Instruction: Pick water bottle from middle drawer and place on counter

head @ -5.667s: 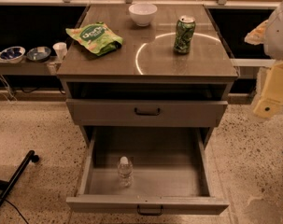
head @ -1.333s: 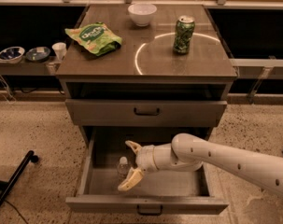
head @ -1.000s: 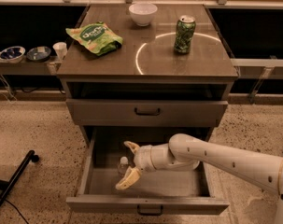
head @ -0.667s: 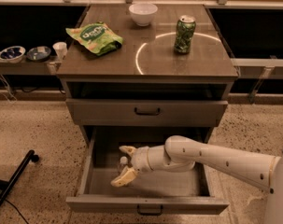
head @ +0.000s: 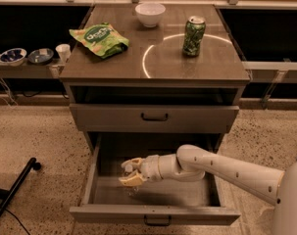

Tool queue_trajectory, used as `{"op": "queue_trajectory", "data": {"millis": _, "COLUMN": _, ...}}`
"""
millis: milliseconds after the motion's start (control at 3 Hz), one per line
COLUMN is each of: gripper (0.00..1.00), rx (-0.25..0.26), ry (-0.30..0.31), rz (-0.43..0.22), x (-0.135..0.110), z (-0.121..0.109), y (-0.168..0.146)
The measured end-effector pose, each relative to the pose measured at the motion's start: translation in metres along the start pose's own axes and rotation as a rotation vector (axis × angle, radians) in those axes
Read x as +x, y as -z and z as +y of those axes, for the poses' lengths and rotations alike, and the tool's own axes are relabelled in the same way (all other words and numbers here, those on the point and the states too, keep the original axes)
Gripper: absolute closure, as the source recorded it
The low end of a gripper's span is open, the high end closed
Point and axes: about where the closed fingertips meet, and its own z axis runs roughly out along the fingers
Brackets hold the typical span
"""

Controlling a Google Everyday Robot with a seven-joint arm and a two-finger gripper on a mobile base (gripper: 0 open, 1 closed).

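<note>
My gripper (head: 129, 173) is down in the pulled-out middle drawer (head: 155, 214), left of centre, right at the water bottle (head: 132, 192), which it mostly hides. Honestly can't tell if it's gripping. Green can (head: 193, 35) sits on the counter (head: 162, 62).

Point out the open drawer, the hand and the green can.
drawer (head: 197, 215): camera view, its front panel.
hand (head: 130, 173): camera view, its tip, inside the drawer.
green can (head: 193, 35): camera view, its side.
</note>
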Motion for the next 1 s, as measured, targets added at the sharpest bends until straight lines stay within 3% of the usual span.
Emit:
{"op": "queue_trajectory", "data": {"millis": 333, "gripper": 0.88, "rx": -0.043, "ry": -0.027, "rz": -0.136, "x": -0.024, "z": -0.002, "y": 0.014}}
{"op": "queue_trajectory", "data": {"millis": 667, "gripper": 1.0, "rx": -0.09, "ry": 0.054, "rz": -0.252, "x": -0.088, "z": 0.015, "y": 0.068}}
{"op": "queue_trajectory", "data": {"millis": 1000, "gripper": 1.0, "rx": -0.123, "ry": 0.229, "rz": -0.237, "x": -0.172, "z": 0.041, "y": 0.14}}
